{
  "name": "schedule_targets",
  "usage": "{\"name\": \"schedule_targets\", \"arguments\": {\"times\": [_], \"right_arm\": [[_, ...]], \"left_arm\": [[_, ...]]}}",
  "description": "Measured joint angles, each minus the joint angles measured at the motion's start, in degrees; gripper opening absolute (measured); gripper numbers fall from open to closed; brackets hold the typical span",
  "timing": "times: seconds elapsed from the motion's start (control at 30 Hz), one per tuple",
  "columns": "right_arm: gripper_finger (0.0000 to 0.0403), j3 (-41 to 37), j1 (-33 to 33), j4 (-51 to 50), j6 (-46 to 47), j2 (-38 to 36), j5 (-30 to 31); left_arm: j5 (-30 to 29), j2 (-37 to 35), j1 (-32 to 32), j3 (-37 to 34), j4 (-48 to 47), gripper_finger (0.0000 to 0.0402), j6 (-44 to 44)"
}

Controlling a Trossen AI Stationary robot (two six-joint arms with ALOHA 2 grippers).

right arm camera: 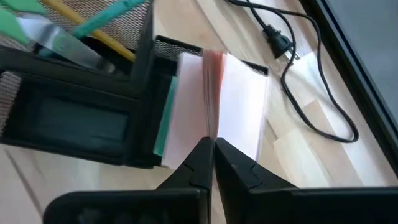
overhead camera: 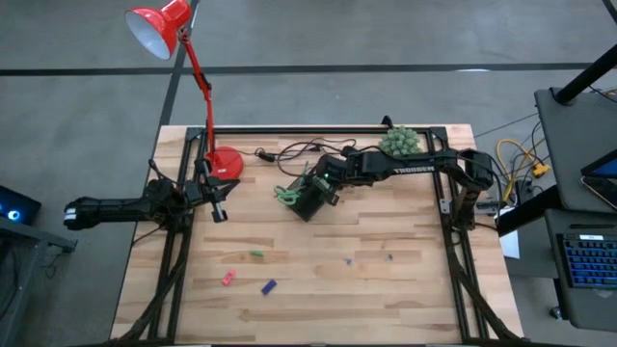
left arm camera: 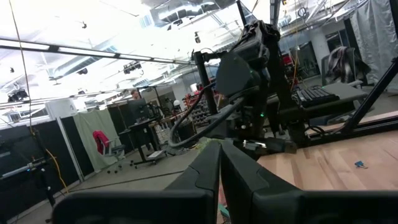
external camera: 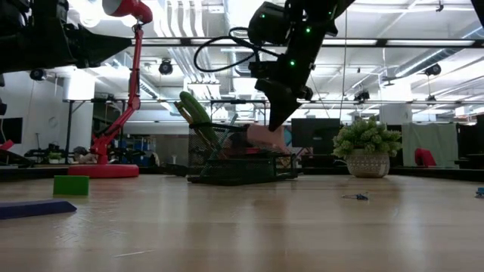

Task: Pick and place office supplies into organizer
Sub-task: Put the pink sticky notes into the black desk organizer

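The black organizer (overhead camera: 308, 200) stands at the table's far middle and holds green-handled scissors (overhead camera: 286, 194), a teal pen (right arm camera: 107, 22) and a yellow pencil (right arm camera: 93, 32). A pink sticky-note pad (right arm camera: 233, 106) sits in its end compartment beside a green-edged block (right arm camera: 163, 121). My right gripper (right arm camera: 211, 148) is shut and points down at the pad; it also shows in the low view (external camera: 274, 121). My left gripper (overhead camera: 220, 210) is shut and empty at the table's left. Green (overhead camera: 256, 253), pink-red (overhead camera: 228, 279) and blue (overhead camera: 269, 286) pieces lie on the near table. My right gripper's shut fingertips (right arm camera: 200, 153) stand from above at the pink pad's near edge (right arm camera: 214, 134), slanting down. I cannot tell whether they touch the pad. The pad rests in the organizer.
The red lamp's base (overhead camera: 228, 162) stands at the far left of the organizer. A black cable (overhead camera: 289, 151) runs behind the organizer. A green spiky plant ball (overhead camera: 399, 143) sits at the far right. Two tiny pieces (overhead camera: 349, 260) lie on the open wood toward the near side.
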Motion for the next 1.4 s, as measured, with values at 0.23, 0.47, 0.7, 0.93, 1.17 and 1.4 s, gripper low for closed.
{"name": "schedule_targets", "arguments": {"times": [0.23, 0.47, 0.7, 0.93, 1.17, 1.4], "right_arm": [[0.0008, -1.3, -2.2, 0.6, -0.2, 0.0, -6.0], [0.0008, -2.6, -2.7, 2.4, -1.1, 0.0, -4.2], [0.0009, -2.9, -2.7, 4.0, -2.4, 0.0, -4.0], [0.0009, -2.9, -2.8, 4.0, -2.6, 0.0, -4.0], [0.0039, -2.9, -2.8, 4.0, -1.3, 0.0, -4.1], [0.0107, -2.9, -2.7, 4.1, -1.3, 0.0, -4.0]], "left_arm": [[0.0, 0.0, 0.0, 0.0, 0.0, 0.0000, 0.0], [0.0, 0.0, 0.0, 0.0, 0.0, 0.0000, 0.0], [0.0, 0.0, 0.0, 0.0, 0.0, 0.0000, 0.0], [0.0, 0.0, 0.0, 0.0, 0.0, 0.0000, 0.0], [0.0, 0.0, 0.0, 0.0, 0.0, 0.0000, 0.0], [0.0, 0.0, 0.0, 0.0, 0.0, 0.0000, 0.0]]}}
